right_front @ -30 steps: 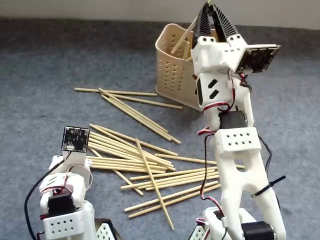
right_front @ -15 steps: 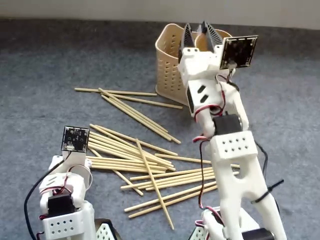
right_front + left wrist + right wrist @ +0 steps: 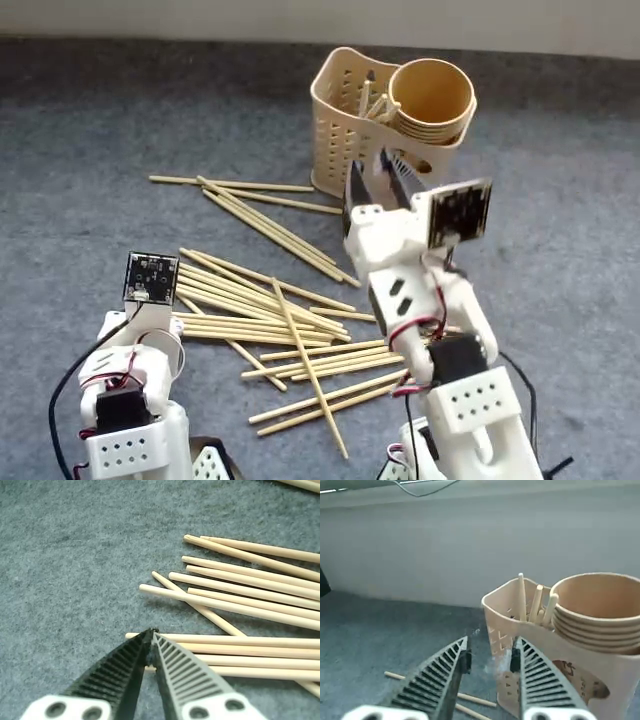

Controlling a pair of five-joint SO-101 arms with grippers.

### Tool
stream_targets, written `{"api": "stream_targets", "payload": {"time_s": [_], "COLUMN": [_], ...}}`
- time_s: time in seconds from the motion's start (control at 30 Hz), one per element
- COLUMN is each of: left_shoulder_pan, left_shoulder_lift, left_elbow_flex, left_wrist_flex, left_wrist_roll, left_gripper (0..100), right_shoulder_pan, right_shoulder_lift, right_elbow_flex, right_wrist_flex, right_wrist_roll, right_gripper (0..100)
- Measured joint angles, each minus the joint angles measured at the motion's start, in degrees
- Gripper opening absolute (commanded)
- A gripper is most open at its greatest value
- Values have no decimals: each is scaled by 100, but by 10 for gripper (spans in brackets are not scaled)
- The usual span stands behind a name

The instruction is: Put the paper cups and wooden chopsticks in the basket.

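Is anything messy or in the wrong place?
Yes. Most wooden chopsticks lie scattered and crossed over each other on the grey table, outside the basket. Just a few stand inside it, next to the stacked paper cups.

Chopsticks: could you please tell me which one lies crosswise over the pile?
The chopstick running near-to-far atop the pile; the rest lie roughly side to side.
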Motion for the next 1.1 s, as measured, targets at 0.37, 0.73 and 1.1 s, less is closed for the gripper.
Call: {"api": "stream_targets", "payload": {"time_s": [0.37,0.73,1.1], "left_shoulder_pan": [0,0,712], "left_shoulder_lift": [0,0,-62], "left_elbow_flex": [0,-431,-1626], "left_wrist_flex": [-79,193,756], "left_wrist_roll": [70,844,844], "left_gripper": [7,7,8], "right_shoulder_pan": [-53,580,914], "right_shoulder_lift": [-1846,-3648,-3727], "right_elbow_flex": [1996,2963,2963], "right_wrist_flex": [0,0,0], "right_wrist_roll": [0,0,0], "right_gripper": [53,51,51]}}
